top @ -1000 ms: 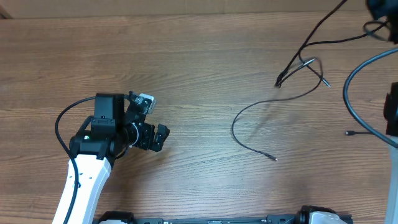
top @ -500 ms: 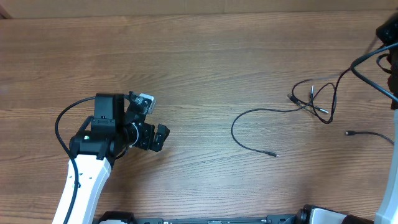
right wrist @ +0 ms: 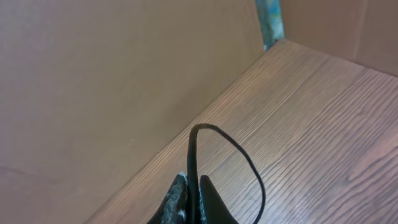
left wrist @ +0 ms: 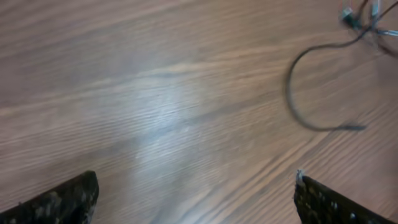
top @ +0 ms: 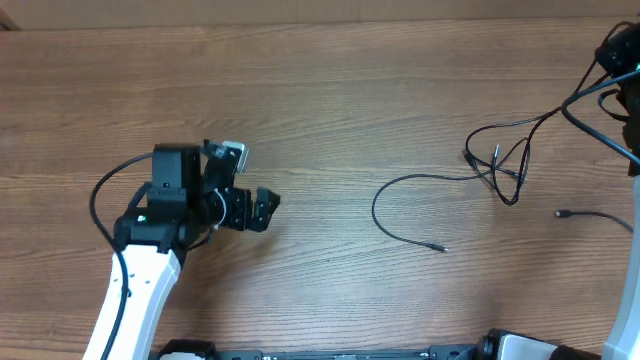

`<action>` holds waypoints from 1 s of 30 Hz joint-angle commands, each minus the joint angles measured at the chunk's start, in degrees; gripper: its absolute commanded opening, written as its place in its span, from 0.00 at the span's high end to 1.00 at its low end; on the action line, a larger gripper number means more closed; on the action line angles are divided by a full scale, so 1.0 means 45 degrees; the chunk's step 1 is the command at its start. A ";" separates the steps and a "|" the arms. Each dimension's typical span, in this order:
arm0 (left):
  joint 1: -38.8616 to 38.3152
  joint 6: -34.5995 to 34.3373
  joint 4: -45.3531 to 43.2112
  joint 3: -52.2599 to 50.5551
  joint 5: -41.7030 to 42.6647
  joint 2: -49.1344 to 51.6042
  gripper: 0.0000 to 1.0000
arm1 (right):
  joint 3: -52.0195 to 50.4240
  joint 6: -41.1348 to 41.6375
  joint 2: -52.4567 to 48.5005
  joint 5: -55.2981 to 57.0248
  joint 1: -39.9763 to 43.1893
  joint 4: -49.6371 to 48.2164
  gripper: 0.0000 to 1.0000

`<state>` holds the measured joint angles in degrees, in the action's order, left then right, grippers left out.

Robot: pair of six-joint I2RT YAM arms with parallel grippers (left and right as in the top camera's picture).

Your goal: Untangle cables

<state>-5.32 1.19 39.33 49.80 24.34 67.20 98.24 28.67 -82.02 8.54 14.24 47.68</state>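
Note:
A knot of thin black cables (top: pixel 503 168) lies at the table's right side. One strand runs up from it to my right gripper (right wrist: pixel 194 190), which is shut on that cable (right wrist: pixel 198 146) near the far right corner. A long curved cable (top: pixel 385 222) trails left from the knot and ends in a small plug (top: pixel 441 248). The same curve (left wrist: pixel 297 111) appears in the left wrist view, well ahead of my left gripper (left wrist: pixel 196 200). That left gripper (top: pixel 262 208) is open, holds nothing, and hovers over bare wood at the left.
A short separate cable end (top: pixel 566 214) lies near the right edge. The right arm's own thicker black wire (top: pixel 578 105) loops above it. A brown cardboard wall (right wrist: pixel 112 81) borders the table's far side.
The knot, raised and farther back a second ago, has come down toward the front and spread on the wood. My left gripper has shifted slightly right. The long curved cable stays put.

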 commanded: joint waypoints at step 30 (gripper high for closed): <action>-0.6674 -0.8456 -1.2473 0.0155 0.4954 1.0987 0.00 | 0.0165 -0.0058 0.0262 -0.0981 0.0019 0.0860 0.96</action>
<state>-34.54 -31.97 -12.27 51.46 43.99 111.09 98.24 28.67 -82.00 4.27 14.24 51.57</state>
